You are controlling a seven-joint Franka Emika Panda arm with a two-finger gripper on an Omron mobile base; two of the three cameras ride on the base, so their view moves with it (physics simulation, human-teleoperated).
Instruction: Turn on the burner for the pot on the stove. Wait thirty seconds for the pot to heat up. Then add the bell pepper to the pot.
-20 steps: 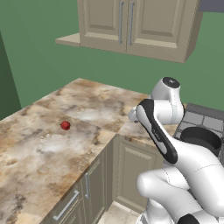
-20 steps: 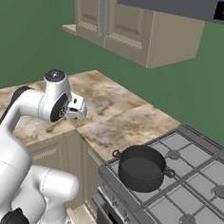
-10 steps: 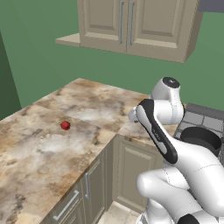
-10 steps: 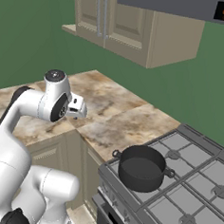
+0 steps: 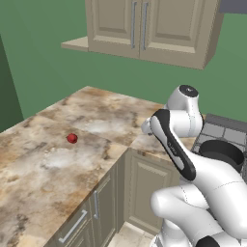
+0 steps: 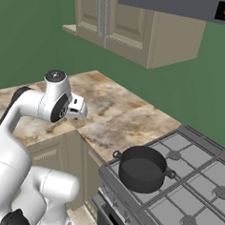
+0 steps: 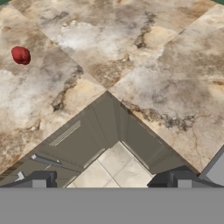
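Hovering with its jaws spread wide and empty, the gripper (image 7: 109,180) hangs over the inner corner of the marbled brown stone counter (image 5: 43,164).

Squat, round and dark grey, the metal pot (image 6: 142,168) sits on the front-left grate of the grey steel gas stove (image 6: 189,192), off to the gripper's right and well apart from it. On the other side, the small glossy red bell pepper (image 5: 72,138) lies alone on the counter's left run; in the hand view it shows at upper left (image 7: 20,55), well clear of the dark fingertips (image 7: 41,179). Beige cabinet doors (image 7: 72,140) and pale floor tiles (image 7: 111,168) lie directly below the gripper, beige wall cabinets (image 5: 149,29) above.
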